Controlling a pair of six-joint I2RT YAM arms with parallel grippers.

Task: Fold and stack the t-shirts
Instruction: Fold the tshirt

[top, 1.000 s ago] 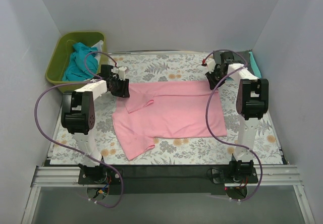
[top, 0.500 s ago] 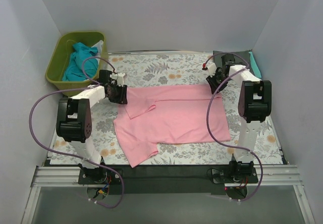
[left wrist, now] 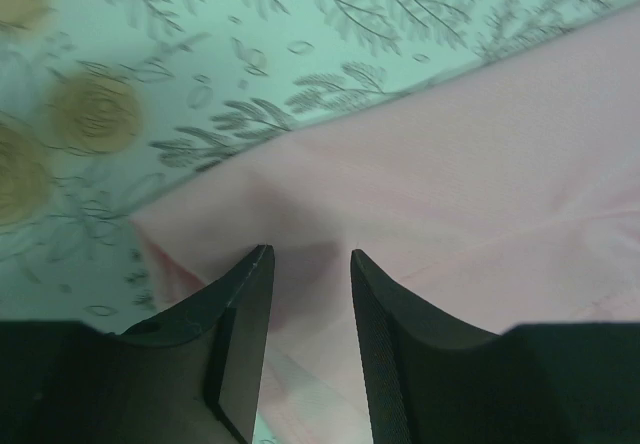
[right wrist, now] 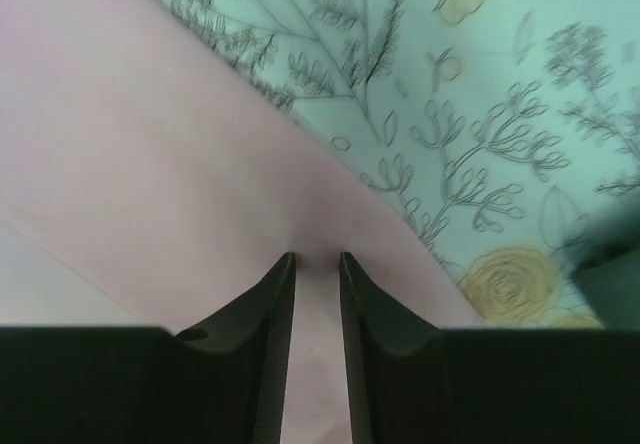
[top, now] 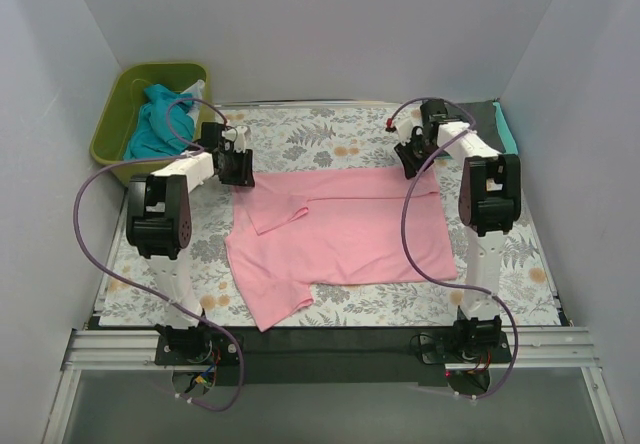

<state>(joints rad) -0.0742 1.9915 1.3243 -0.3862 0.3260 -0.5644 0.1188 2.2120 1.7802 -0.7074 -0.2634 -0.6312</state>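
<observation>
The pink t-shirt [top: 340,229] lies flat on the floral cloth, with one sleeve folded in at the left and its lower left part sticking out toward the near edge. My left gripper [top: 240,169] is at its far left corner. In the left wrist view the gripper [left wrist: 310,259] is open over that pink corner [left wrist: 480,164]. My right gripper [top: 408,159] is at the far right corner. In the right wrist view the gripper [right wrist: 317,259] stands a little open over the pink edge [right wrist: 120,144]. A teal shirt [top: 155,124] lies in the tub.
The olive-green tub [top: 108,129] stands at the back left. A dark grey shirt [top: 480,112] and a teal one [top: 507,129] lie at the back right corner. The floral table cloth [top: 330,134] shows beyond the pink shirt. White walls close in three sides.
The pink shirt slid a little toward the near edge, then stayed put. Both grippers have since moved back toward the far side, to the shirt's far edge, with their jaws apart.
</observation>
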